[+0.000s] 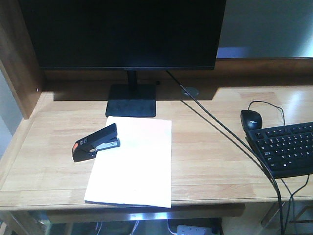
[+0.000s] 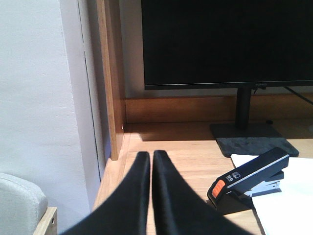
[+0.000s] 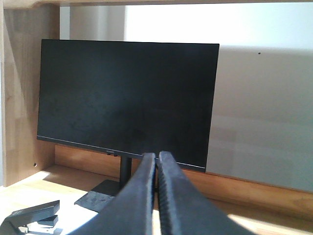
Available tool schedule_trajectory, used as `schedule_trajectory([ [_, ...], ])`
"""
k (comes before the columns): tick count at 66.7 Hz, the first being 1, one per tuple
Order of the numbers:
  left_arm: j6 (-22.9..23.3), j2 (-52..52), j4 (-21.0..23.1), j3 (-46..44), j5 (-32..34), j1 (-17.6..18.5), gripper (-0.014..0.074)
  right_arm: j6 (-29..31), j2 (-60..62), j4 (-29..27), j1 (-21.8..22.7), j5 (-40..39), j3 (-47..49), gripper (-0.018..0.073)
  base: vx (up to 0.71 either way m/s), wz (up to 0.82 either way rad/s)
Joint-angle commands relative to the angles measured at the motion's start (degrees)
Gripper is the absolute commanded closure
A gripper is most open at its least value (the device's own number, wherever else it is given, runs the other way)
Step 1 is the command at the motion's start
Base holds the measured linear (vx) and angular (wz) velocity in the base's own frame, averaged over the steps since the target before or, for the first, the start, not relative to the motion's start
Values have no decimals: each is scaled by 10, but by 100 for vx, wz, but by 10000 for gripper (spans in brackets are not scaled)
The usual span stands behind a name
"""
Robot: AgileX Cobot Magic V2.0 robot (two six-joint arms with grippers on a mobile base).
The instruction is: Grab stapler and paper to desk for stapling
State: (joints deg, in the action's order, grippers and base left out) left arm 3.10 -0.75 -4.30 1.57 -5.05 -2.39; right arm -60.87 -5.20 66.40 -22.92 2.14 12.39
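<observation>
The black stapler [image 1: 96, 142] with its orange-red patch lies on the desk [image 1: 215, 152], its front end resting over the left edge of the white paper [image 1: 134, 164]. In the left wrist view the stapler [image 2: 248, 175] sits to the right of my left gripper [image 2: 150, 155], which is shut with nothing in it, and the paper [image 2: 288, 196] shows at the lower right. My right gripper [image 3: 156, 156] is shut and empty, facing the monitor, with the stapler [image 3: 30, 216] at the lower left. Neither gripper appears in the exterior view.
A black monitor [image 1: 122, 32] on a flat stand [image 1: 131, 100] is behind the paper. A black mouse [image 1: 251, 119] and keyboard [image 1: 286, 147] lie at the right, with a cable [image 1: 220, 127] running across. A wooden side panel [image 1: 19, 58] rises at the left.
</observation>
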Motion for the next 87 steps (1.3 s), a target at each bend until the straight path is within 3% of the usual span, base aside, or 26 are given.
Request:
schedule_trajectory([
  [1, -10, -9, 13, 16, 40, -1, 603, 6, -7, 8, 0, -15, 15, 568, 0, 0],
  [87, -2, -9, 12, 16, 40, 3, 603, 6, -7, 8, 0, -15, 15, 568, 0, 0],
])
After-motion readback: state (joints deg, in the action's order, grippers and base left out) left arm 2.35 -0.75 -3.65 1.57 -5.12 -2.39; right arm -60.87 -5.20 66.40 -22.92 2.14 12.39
